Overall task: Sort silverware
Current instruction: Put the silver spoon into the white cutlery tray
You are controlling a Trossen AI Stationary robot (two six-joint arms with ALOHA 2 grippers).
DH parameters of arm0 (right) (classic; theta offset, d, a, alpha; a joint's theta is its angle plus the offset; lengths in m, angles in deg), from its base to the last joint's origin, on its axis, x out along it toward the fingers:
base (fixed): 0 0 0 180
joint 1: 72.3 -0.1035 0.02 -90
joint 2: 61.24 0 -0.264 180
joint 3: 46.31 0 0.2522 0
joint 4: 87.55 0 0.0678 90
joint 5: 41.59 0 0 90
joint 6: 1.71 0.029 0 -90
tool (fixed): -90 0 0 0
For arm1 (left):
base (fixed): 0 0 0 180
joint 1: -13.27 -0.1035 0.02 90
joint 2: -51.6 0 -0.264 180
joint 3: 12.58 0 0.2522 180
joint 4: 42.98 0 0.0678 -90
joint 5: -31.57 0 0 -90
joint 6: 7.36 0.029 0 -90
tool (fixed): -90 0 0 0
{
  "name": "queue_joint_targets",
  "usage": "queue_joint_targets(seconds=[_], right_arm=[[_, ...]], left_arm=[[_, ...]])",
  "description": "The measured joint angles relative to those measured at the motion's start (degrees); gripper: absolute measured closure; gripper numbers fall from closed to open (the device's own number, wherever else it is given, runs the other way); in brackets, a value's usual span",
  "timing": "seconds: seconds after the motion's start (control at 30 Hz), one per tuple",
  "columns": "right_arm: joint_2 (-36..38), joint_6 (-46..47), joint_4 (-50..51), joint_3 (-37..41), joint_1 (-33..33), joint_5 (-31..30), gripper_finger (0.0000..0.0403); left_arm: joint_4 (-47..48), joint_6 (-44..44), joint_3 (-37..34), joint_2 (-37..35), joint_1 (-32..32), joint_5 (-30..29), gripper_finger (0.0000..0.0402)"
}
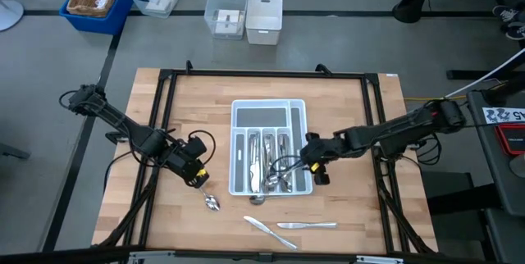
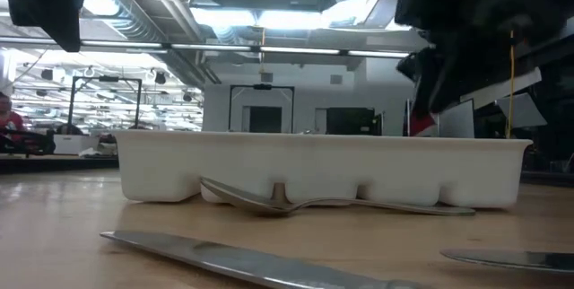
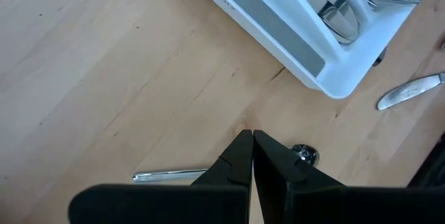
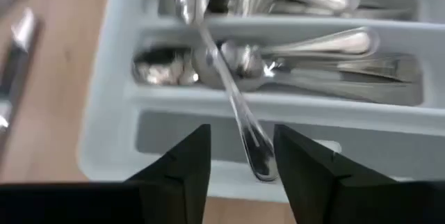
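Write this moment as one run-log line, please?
right gripper: open over tray, spoon lying askew across dividers | left gripper: shut over spoon on table | two knives unsorted

I saw grey floor point(image 1: 328, 47) around my wooden bench point(image 1: 205, 92), storage bins point(image 1: 246, 14) beyond it, and bright ceiling lights point(image 2: 296, 18).

White tray point(image 1: 268, 113) — blue bin point(image 1: 116, 10)

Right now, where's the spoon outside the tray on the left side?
High view: the spoon lies on the table, just off the white tray's front-left corner, right beneath the shut left gripper.
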Motion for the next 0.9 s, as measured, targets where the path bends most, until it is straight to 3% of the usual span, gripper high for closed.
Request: queue_joint_targets(seconds=[0.4,0.57,0.9], right_arm=[[-6.04,-10.22,-2.78,-0.02,0.0,-4.49,0.0237],[-7.81,-10.71,-2.56,-0.04,0.0,-1.64,0.0237],[-12.17,-10.68,-4.21,-0.16,0.02,-3.66,0.0237]], left_arm=[[0.04,0.2,0.0,0.0,0.0,0.0,0.0399],[0.09,0.22,0.0,0.0,0.0,-0.02,0.0399],[0.09,0.24,0.0,0.0,0.0,-0.76,0.0399]])
